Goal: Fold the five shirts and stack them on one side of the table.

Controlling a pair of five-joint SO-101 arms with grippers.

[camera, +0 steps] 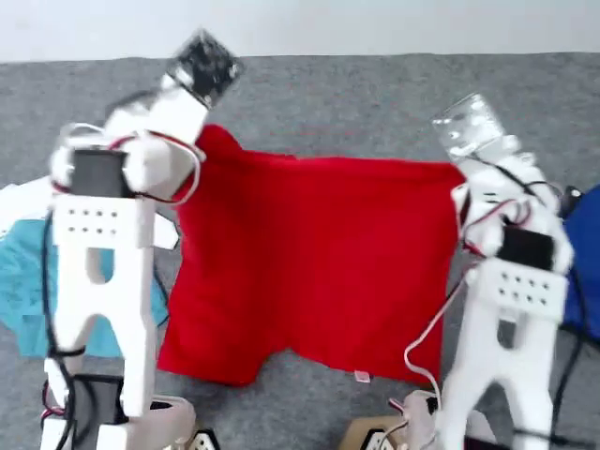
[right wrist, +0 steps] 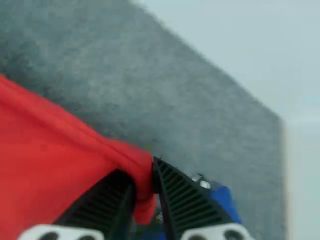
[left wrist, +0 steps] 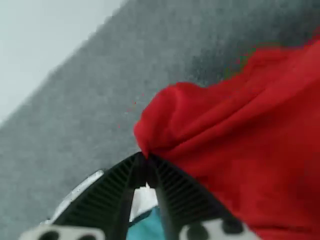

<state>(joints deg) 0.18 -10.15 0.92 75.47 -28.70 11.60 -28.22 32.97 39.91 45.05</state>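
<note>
The grey table [camera: 375,94] runs back to a pale wall [camera: 300,23]. A bare grey band lies between that far edge and the cloth, and a narrower bare strip lies along the near side between the bases of the two arms.

The red shirt [camera: 319,262] is spread across the middle and takes up most of the room between the arms. Its far edge is drawn in a nearly straight line from one claw to the other. Its near edge is uneven, hanging lower at the left corner.

The left arm [camera: 103,281] stands over a teal shirt [camera: 23,281] bunched at the table's left side. The right arm [camera: 506,319] stands beside a blue shirt [camera: 583,258] at the right edge.

The left claw [left wrist: 145,167] is closed tight on the far left corner of the red shirt, and the cloth bulges up just past its tips, with teal showing underneath. The right claw [right wrist: 145,175] is clamped on the far right corner, with a fold of red pressed between its ribbed fingers [right wrist: 177,192] and blue showing below them.
</note>
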